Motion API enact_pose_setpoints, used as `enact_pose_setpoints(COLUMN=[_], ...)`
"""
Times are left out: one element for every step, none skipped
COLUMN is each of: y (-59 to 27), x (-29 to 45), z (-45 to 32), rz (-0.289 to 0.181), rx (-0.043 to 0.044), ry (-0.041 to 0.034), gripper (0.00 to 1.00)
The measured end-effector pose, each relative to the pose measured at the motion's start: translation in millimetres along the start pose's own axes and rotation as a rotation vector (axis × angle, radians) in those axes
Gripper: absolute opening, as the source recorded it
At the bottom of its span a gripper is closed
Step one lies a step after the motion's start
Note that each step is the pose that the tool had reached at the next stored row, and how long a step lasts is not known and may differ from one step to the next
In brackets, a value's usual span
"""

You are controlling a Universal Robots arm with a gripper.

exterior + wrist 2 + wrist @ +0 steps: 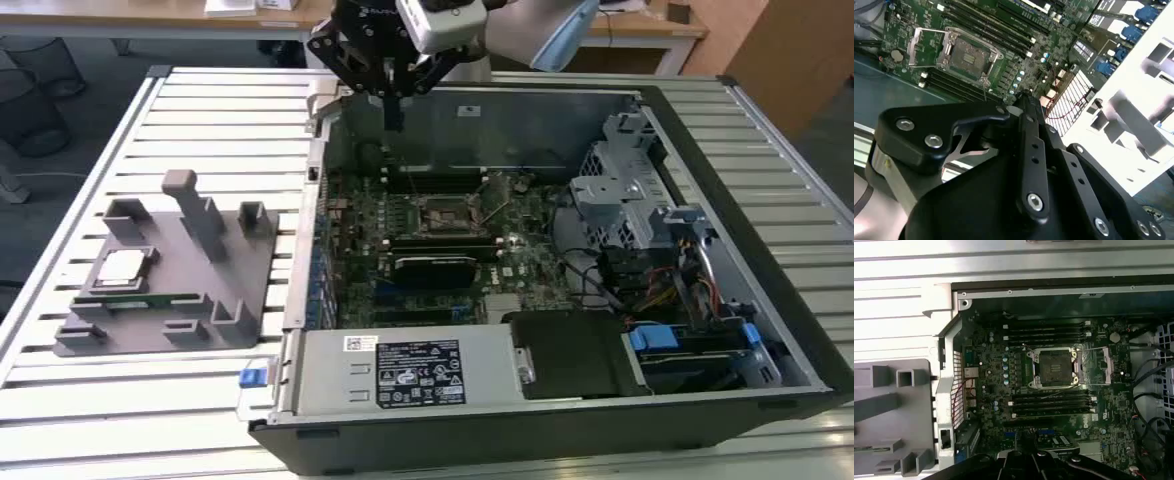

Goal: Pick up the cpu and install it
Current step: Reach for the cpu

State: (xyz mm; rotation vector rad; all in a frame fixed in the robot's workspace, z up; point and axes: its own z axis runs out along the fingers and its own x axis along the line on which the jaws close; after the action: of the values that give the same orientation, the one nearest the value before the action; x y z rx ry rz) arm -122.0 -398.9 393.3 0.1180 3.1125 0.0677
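The cpu [123,266], a small silver square, lies flat on the grey holder [174,300] at the exterior view's left, outside the computer case. My gripper [394,118] hangs high over the case's far wall, well away from the cpu. Its black fingers are pressed together into one narrow tip with nothing between them; that tip [1026,102] also appears in the second wrist view. The motherboard socket [1055,367] stands open and bare, its metal load plate [1104,362] folded aside. It also shows in the exterior view as the socket [445,211] and in the second wrist view as the socket [968,56].
A green memory stick [147,299] lies on the grey holder beside upright posts [187,205]. Inside the case are memory slots [1046,332], a drive cage [627,190], cables [641,290] and a power supply [414,370]. The case sits on a slatted table [200,110].
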Motion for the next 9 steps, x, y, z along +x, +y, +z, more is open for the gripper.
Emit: enact_pose_setpoints(y=[0.0, 0.0, 0.0, 0.0, 0.0, 0.0, 0.0, -0.1, -0.2], x=[0.0, 0.0, 0.0, 0.0, 0.0, 0.3, 0.7, 1.1, 1.8], z=[0.0, 0.0, 0.0, 0.0, 0.0, 0.0, -0.1, -0.1, 0.0], rz=[0.0, 0.0, 0.0, 0.0, 0.0, 0.0, 0.0, 0.0, 0.0], rx=[0.0, 0.0, 0.0, 0.0, 0.0, 0.0, 0.0001, 0.0, -0.0001], ry=[0.0, 0.0, 0.0, 0.0, 0.0, 0.0, 0.0, 0.0001, 0.0], gripper=[0.11, 0.11, 0.11, 0.11, 0.11, 0.11, 0.11, 0.11, 0.11])
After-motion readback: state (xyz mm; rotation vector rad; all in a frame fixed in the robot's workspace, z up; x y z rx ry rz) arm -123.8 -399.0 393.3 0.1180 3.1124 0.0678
